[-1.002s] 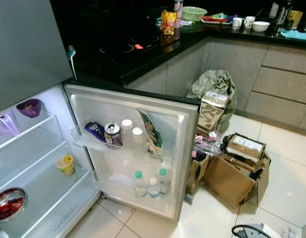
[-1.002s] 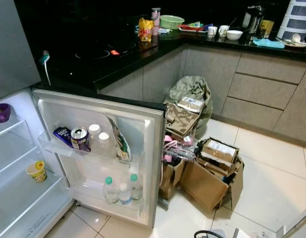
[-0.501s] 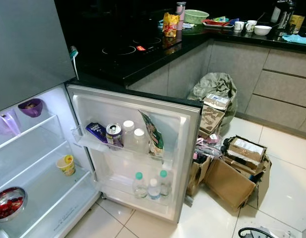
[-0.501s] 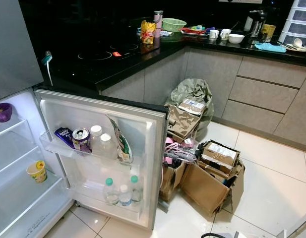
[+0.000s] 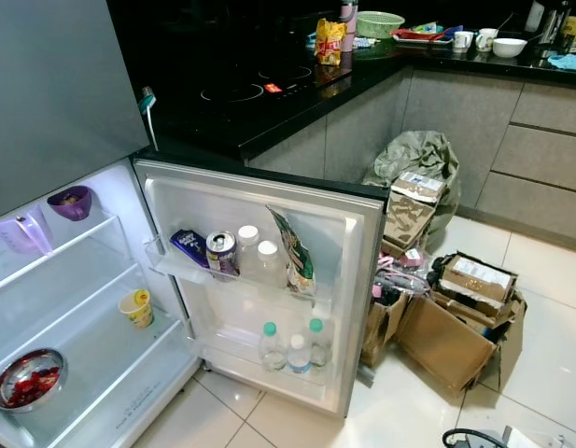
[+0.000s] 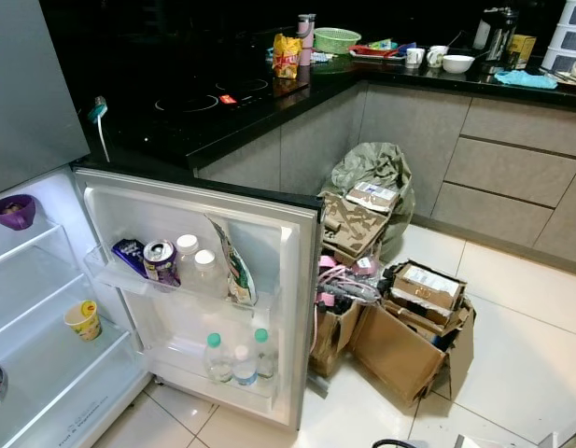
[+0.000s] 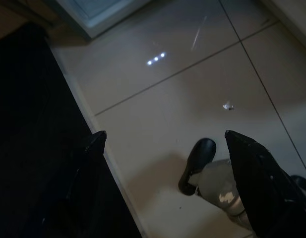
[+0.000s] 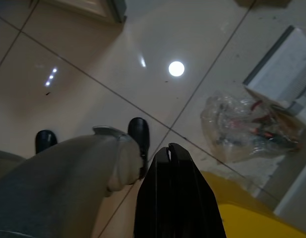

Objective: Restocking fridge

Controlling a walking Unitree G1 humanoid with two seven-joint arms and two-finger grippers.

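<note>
The head camera has shifted a little over the last second, while the open fridge (image 5: 101, 308) and its stock sit exactly as they did: nothing has gone in or come out, so the restocking looks barely begun.

On the door's (image 5: 358, 280) upper rack stand a blue packet (image 5: 188, 246), a can (image 5: 221, 253), two white-capped bottles (image 5: 258, 261) and a snack bag (image 5: 295, 257). Three water bottles (image 5: 289, 347) line the lower rack at six o'clock from them. Inside, a purple bowl (image 5: 71, 201) sits on the top shelf, a yellow cup (image 5: 136, 307) lower down, and a metal bowl of red food (image 5: 26, 379) at seven o'clock from the cup.

Both arms hang idle over the tiled floor (image 8: 93, 74): the left gripper (image 7: 165, 163) with fingers wide apart and empty, the right gripper (image 8: 170, 158) with fingers pressed together on nothing.

Likely supplies wait at three o'clock from the door in the cardboard boxes (image 5: 451, 322), and on the black bench (image 5: 269, 103) a yellow packet (image 5: 330, 40).
</note>
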